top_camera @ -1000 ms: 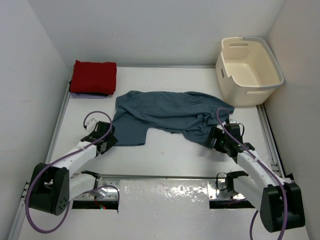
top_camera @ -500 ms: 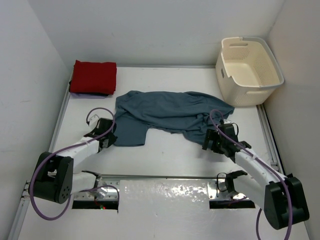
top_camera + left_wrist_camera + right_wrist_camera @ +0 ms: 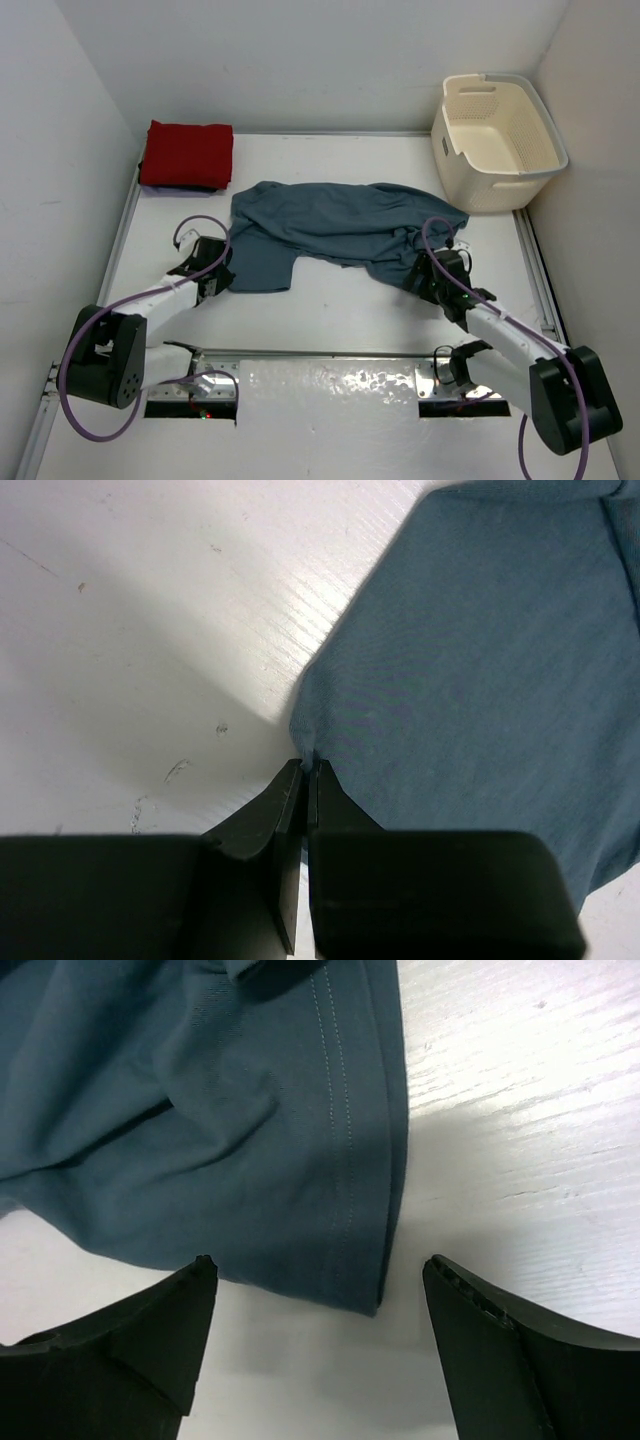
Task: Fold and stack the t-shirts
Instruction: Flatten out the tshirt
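Three white walls (image 3: 300,60), white counter (image 3: 330,315); cream basket (image 3: 500,140) far right, teal t-shirt (image 3: 330,225) spread centre. Left end effector (image 3: 308,770), parted earlier, now clenched on its corner; right end effector (image 3: 320,1265) released astride hem.

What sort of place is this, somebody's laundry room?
Probably a robot test bench rather than a home: a white walled-in table, a left arm and right arm bolted at its near edge, plus a teal t-shirt, folded red t-shirt and laundry basket.

A robot lab: white-walled enclosure (image 3: 300,60) around a white worktable (image 3: 340,310).
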`<state>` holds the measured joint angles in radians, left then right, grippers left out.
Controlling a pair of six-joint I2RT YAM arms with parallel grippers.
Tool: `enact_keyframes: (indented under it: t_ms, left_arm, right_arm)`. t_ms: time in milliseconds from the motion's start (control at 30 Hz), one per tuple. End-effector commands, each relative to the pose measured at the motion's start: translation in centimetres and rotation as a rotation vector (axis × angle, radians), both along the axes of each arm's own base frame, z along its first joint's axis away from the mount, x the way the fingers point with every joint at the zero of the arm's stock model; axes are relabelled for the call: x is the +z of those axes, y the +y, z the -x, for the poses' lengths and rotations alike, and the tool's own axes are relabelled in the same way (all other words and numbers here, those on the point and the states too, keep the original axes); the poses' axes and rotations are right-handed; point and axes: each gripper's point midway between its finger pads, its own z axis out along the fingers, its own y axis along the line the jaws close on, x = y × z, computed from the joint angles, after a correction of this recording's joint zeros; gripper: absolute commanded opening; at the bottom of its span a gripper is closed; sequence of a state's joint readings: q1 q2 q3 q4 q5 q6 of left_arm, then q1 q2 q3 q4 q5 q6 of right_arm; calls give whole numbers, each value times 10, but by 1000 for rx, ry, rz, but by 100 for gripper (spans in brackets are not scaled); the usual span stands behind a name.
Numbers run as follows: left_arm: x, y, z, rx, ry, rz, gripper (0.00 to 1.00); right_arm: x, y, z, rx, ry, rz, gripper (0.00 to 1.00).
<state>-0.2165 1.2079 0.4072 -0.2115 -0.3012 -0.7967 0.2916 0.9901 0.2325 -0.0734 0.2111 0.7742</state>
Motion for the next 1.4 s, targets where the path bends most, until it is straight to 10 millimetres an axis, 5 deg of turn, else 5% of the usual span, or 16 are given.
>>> enact_keyframes:
  t_ms: [0,500,700,767,867,1033,1067,1133,1167,1367]
  left_arm:
    - [-8,-2,13,-25,41,7,0]
    - [12,-2,7,-28,-35,14,0]
    - [24,-3,1,-43,-88,14,0]
    - [33,-6,-6,-52,-126,27,0]
    - [58,-12,-21,-87,-199,37,0]
    - [160,-18,-59,-82,-457,69,0]
    - [196,-20,-70,-92,-542,70,0]
    - [239,-16,-73,-79,-625,61,0]
    - [281,-11,-77,-50,-711,56,0]
    - [423,12,-44,25,-1038,52,0]
  right_arm:
    - [4,7,-9,-44,-34,-63,81]
    - [-10,3,14,-74,103,-46,45]
    - [-12,5,8,-69,79,-48,25]
    - [-7,6,-1,-51,43,-38,0]
    - [16,11,-22,11,-48,-15,0]
    - [102,20,-69,75,-306,-5,0]
    - [126,15,-75,85,-373,39,0]
    - [173,10,-83,94,-454,93,0]
    - [213,4,-87,68,-545,107,0]
    - [329,-12,-69,57,-790,158,0]
